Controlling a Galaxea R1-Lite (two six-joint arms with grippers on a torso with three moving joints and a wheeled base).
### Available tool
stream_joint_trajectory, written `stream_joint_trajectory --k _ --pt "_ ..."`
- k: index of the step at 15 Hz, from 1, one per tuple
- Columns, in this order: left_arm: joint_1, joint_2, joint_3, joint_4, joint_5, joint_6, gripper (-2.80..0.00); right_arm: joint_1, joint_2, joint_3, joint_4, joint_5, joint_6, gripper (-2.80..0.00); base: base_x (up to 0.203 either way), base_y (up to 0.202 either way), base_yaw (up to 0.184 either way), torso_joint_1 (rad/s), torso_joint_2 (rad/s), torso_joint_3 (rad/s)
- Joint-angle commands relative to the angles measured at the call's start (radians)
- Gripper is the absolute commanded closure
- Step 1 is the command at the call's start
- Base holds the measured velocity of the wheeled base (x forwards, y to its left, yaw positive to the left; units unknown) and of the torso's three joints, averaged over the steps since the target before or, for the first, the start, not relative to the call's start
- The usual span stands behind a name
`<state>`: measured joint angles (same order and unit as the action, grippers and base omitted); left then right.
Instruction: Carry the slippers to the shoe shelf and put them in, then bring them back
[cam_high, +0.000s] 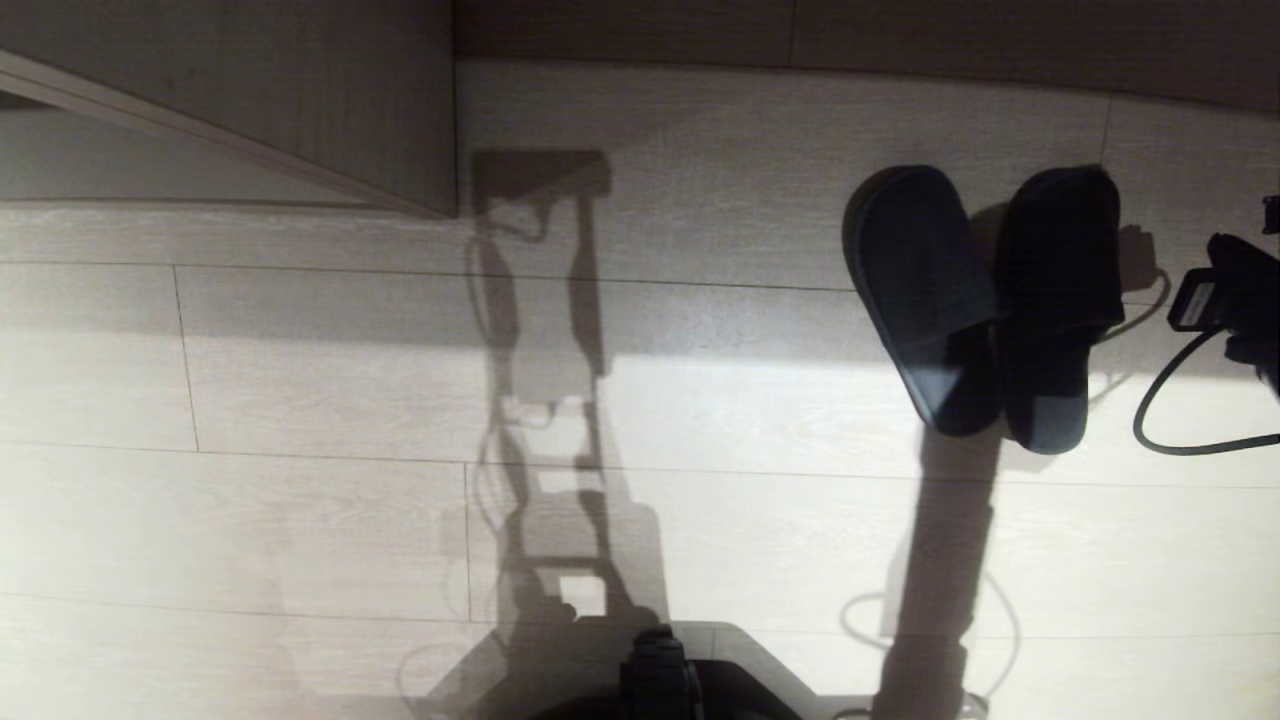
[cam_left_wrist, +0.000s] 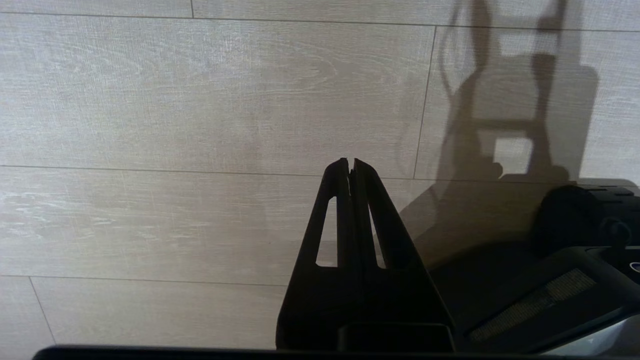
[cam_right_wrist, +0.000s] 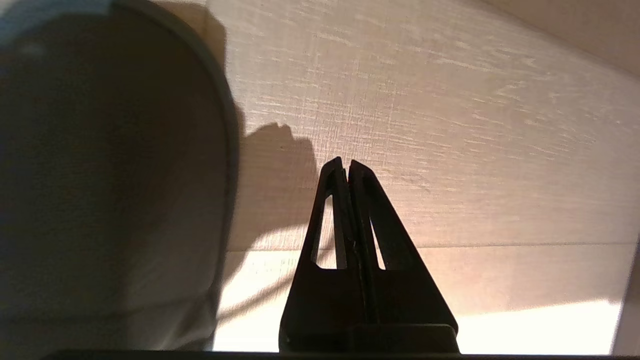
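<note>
item: my right gripper (cam_right_wrist: 346, 165), fingers pressing together on nothing, sitting beside the slippers (cam_high: 985, 300), risking an empty carry to the shelf.

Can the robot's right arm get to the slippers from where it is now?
Probably yes. The right end effector is shut and empty, just beside the slippers on the floor. Nothing lies between them; it would need to open first.

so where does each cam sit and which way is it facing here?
Head: high, looking down at pale wood-plank floor, slate-grey fabric slippers; base and right arm at edges.
Left wrist: behind shut left gripper, facing bare floor, base beside.
Right wrist: behind shut, empty right gripper, beside one slipper.
Shared: slippers in head and right wrist.
</note>
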<state>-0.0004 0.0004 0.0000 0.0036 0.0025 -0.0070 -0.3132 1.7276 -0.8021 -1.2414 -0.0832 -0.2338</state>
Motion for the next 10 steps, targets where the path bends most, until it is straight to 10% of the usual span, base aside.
stream_joint_trajectory --k 1,10 --pt "-0.001 0.000 0.000 0.001 0.001 -0.001 0.00 -0.001 0.102 -0.016 -0.032 -0.001 -0.002 0.00 0.000 0.000 0.000 0.000 0.00 0.000" --pt "0.000 0.000 0.000 0.001 0.001 -0.001 0.00 0.119 -0.036 0.007 -0.058 0.066 0.062 0.00 0.000 0.000 0.000 0.000 0.00 0.000"
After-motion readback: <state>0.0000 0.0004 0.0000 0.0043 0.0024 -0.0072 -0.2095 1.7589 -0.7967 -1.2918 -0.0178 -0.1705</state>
